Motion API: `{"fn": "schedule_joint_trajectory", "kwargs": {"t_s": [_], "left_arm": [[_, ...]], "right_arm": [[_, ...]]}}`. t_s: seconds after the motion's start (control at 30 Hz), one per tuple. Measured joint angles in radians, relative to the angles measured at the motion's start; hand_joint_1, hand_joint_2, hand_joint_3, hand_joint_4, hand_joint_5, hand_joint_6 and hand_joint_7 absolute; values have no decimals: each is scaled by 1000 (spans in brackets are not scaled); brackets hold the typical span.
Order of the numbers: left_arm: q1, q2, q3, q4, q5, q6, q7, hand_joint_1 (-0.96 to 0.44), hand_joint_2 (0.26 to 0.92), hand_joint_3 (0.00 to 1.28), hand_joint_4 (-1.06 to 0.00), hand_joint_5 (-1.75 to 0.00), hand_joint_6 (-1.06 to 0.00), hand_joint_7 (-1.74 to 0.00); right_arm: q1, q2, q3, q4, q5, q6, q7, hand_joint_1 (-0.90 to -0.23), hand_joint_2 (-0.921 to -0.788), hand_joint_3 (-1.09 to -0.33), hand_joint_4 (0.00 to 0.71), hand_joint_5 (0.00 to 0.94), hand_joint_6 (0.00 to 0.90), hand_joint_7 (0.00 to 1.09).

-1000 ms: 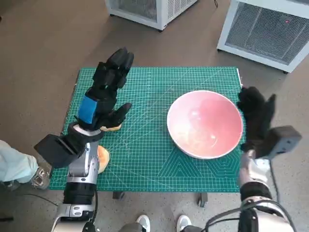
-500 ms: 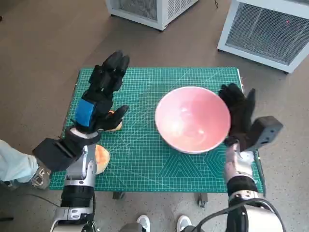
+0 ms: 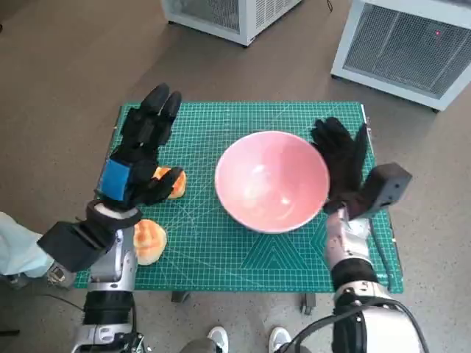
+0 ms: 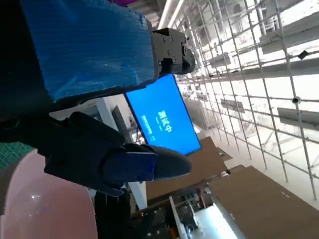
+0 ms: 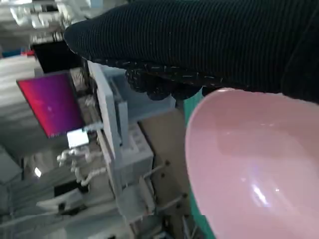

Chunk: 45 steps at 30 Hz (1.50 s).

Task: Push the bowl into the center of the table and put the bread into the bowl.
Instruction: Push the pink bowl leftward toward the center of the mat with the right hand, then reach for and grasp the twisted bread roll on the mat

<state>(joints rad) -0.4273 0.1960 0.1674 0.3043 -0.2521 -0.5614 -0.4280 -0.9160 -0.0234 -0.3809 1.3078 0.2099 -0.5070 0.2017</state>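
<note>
The flat, empty gloved right hand (image 3: pixel 342 165) should nudge the round pink plastic bowl (image 3: pixel 271 181) gently, seemingly near centre; the left hand (image 3: pixel 138 151) hovers spread.

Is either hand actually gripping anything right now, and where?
Neither. The right hand lies flat against the bowl at its right rim, pushing, not gripping. The left hand hangs open above a bread roll.

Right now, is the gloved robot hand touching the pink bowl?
Touching: in the head view, the right robot hand lies flat against the bowl rim, no mat between.
</note>
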Motion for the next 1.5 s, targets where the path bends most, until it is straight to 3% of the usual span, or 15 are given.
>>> {"fn": "schedule_joint_trajectory", "kwargs": {"t_s": [0.5,0.67,0.83,1.0,1.2,1.4,1.5], "left_arm": [[14,1,4,-17,11,0,41,-692,921,348,-165,0,-87,-264],[17,-1,1,-28,18,0,55,-691,921,348,-165,0,-91,-256],[18,-3,-4,-37,23,0,66,-691,921,349,-165,0,-95,-248],[17,-4,-12,-37,23,0,70,-688,921,349,-168,-2,-100,-241],[4,-9,-33,-37,30,8,72,-688,921,350,-170,-2,-111,-237],[-29,-13,-55,-37,55,14,74,-684,921,354,-171,-2,-115,-234],[-48,-13,-62,-37,59,14,75,-680,921,358,-170,-2,-114,-237]], "right_arm": [[-45,26,1,10,-20,60,1,-586,-921,-863,200,6,192,228],[-61,13,2,10,-23,66,8,-603,-921,-846,202,5,196,222],[-73,-23,12,7,-41,54,10,-628,-921,-811,211,7,201,217],[-79,-50,32,-15,-61,-31,10,-638,-921,-789,231,14,217,220],[-77,-57,78,-65,-99,-202,19,-639,-921,-780,240,15,221,221],[-60,-58,116,-141,-96,-349,86,-661,-921,-792,229,6,202,218],[-44,-58,125,-183,-87,-391,129,-678,-921,-791,227,4,198,222]]}}
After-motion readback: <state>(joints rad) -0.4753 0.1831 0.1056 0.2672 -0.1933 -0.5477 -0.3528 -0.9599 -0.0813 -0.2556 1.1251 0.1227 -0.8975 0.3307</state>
